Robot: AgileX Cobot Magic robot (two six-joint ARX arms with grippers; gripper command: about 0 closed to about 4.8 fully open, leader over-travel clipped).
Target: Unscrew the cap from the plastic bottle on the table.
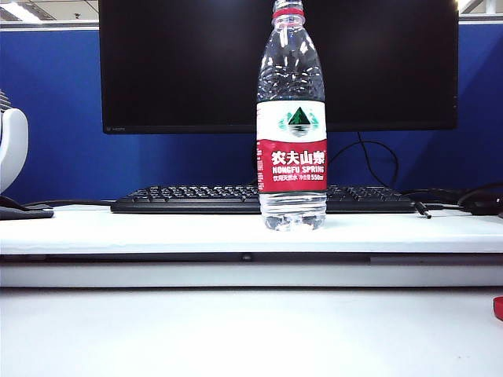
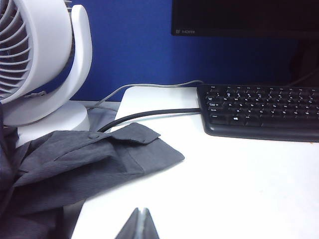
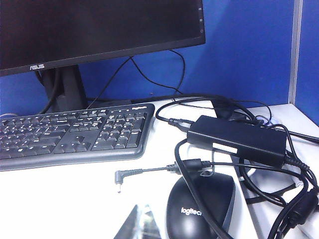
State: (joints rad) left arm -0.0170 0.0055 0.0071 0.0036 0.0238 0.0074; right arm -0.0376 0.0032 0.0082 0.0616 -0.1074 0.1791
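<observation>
A: Bottle position first: we see the tall clear plastic bottle with its red-and-white label upright on the broad white table, just before the black keyboard. Its small red ribbed cap is on.

B: Confirmed. Behind we note a dark monitor and a blue partition wall.

A: Grippers?

B: The left gripper shows fingertips pressed together above bare table beside a grey cloth and white fan. The right gripper is likewise closed, near a black mouse.
</observation>
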